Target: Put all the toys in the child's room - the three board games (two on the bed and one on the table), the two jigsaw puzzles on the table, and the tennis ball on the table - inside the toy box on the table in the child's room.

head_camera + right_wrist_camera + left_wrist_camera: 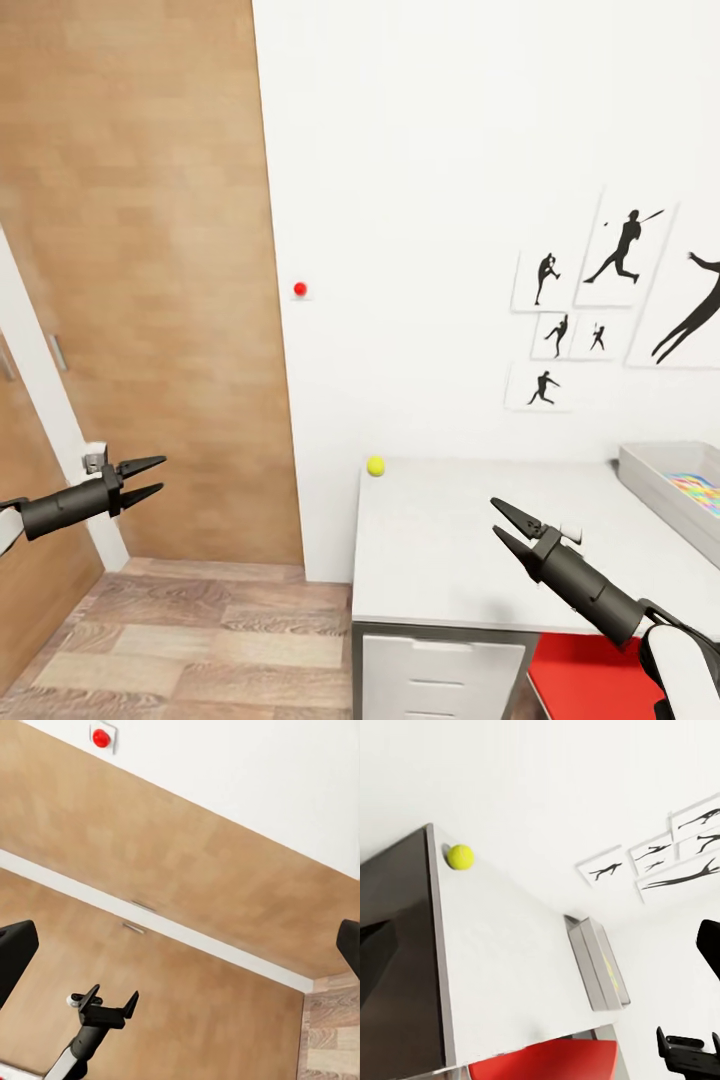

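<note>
Both claws are spread open and hold nothing: the left claw (150, 478) hangs over the floor, the right claw (506, 525) over the bench (440, 560), far from the ball (375, 465).

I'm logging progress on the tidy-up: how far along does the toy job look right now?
Partly done at best. Colourful jigsaw-patterned contents already lie in the toy box. Nothing is in hand: the left gripper and the right gripper are both open and empty. The tennis ball is still out, at the far corner of the table. The board games cannot be judged here.
</note>
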{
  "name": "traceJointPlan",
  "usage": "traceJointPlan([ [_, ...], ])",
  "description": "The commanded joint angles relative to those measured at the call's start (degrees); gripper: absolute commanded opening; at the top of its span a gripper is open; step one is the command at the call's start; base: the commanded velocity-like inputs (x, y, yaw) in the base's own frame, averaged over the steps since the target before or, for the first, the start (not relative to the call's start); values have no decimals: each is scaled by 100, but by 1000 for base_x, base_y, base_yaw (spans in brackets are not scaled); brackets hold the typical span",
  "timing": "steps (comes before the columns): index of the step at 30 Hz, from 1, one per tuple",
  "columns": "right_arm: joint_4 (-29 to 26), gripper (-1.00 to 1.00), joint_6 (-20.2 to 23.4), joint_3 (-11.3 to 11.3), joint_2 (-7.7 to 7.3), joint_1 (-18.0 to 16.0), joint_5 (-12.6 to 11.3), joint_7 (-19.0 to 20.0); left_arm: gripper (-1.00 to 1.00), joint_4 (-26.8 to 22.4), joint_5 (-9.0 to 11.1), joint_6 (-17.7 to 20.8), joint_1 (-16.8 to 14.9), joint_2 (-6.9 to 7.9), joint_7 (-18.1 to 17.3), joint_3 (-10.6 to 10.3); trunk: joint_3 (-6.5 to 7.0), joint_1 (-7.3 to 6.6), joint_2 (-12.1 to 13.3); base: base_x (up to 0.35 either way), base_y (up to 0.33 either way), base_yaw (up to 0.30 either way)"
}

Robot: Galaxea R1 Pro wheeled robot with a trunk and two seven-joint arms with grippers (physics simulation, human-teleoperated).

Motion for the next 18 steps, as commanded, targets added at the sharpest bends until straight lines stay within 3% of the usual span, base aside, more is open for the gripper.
traceJointPlan([
  [1,2,100,28,-9,1,-3,27,35,100,6,52,33,-5,9,-7,-43,-3,5,-4,298,3,0],
  [8,3,100,28,-10,1,-3,31,35,100,5,52,33,-5,13,-14,-44,-3,5,-4,165,11,0],
  [18,4,100,28,-7,1,-3,33,35,100,7,52,33,-5,18,-21,-44,-3,5,-4,173,98,0],
])
